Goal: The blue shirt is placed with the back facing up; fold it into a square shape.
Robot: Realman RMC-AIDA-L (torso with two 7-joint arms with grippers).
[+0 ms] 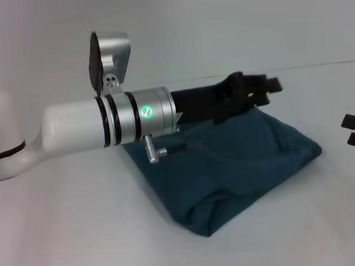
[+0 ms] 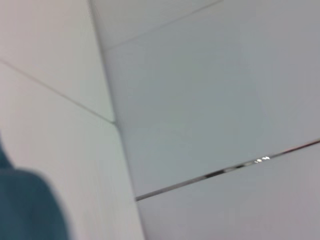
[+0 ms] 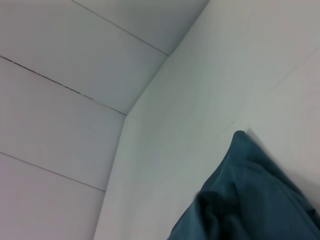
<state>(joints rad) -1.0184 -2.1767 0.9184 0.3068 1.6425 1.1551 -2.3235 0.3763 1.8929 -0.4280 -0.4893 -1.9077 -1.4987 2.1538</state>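
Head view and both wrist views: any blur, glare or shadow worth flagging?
Head view: soft overall; the left arm blocks part of the blue shirt, which casts a faint shadow. Left wrist view: motion-blurred, a small glint on a wall seam. Right wrist view: even light, shirt slightly soft, no glare.
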